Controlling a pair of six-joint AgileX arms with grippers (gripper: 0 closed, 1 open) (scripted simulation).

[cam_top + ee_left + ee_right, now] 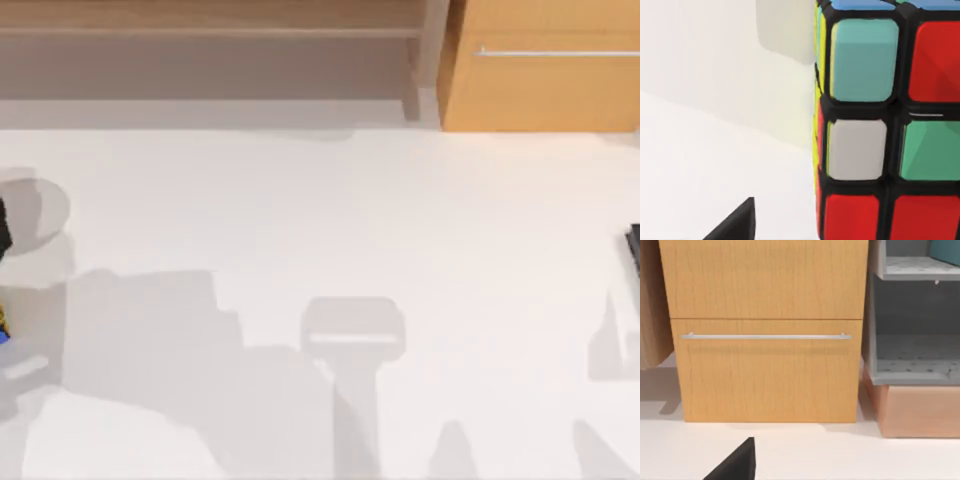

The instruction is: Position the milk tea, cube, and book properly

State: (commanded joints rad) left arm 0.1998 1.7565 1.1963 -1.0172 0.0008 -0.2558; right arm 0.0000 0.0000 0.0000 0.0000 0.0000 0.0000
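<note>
At the desk's (330, 220) left edge, toward the near corner, the cube (3, 327) shows as a yellow-and-blue sliver cut off by the top view's border. Just above it along the same edge sits a dark part of the left arm (3, 228); its gripper's state cannot be told. From the left wrist view the cube (880, 125) stands very close, with red, teal, white and green stickers on black edges, resting on the white surface; a black finger tip (737, 222) juts in low, apart from the cube. Along the far edge, toward the right corner, stands an orange-wood cabinet (545, 70). From the right wrist view the cabinet (765, 330) faces the camera, drawer closed, silver handle (765, 336) across it, a grey shelf unit (912, 340) just beside. At the right edge a dark bit of the right arm (633, 248) shows; finger state cannot be told.
</note>
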